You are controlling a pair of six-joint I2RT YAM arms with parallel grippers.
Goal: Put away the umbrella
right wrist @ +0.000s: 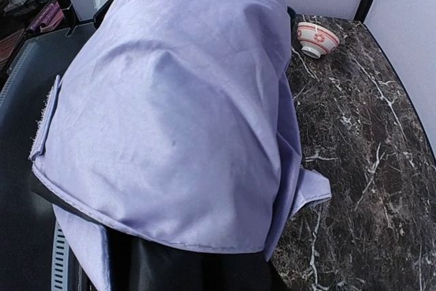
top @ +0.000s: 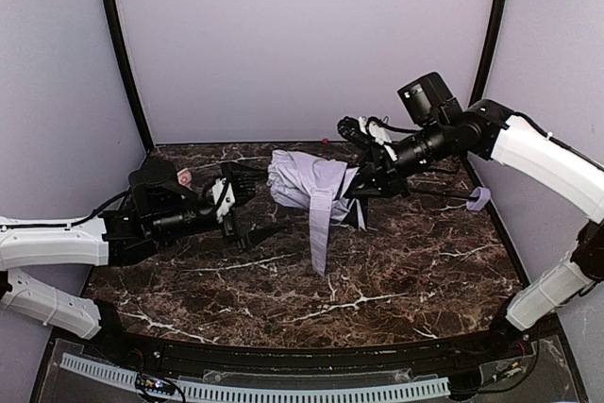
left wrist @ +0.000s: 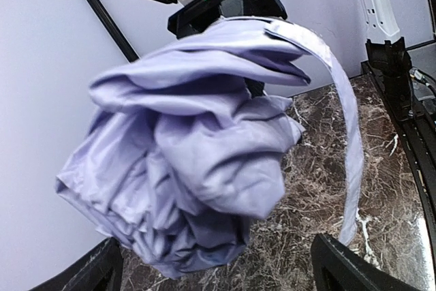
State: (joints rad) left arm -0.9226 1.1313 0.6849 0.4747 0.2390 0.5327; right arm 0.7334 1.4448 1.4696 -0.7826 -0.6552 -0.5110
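Dark marble worktop [top: 283,299], lavender walls all round. Umbrella [top: 302,181] is held off the worktop near centre, lying roughly level. Right gripper [top: 363,184] pinches it behind the bunched canopy; knob [top: 479,199] points toward the right wall. Left gripper [top: 247,207] is spread wide, facing the canopy's loose end, not touching. Strap [top: 319,233] hangs free toward the worktop.

Risks, as judged:
- Canopy is loosely bunched, so a closing left gripper could catch only fabric folds and slip off.
- Dangling strap may snag a finger or drag on the marble in any move.
- One grip alone lets the umbrella pivot or sag.
- Bowl [right wrist: 317,37] sits near the left arm; a wide swing could knock it.
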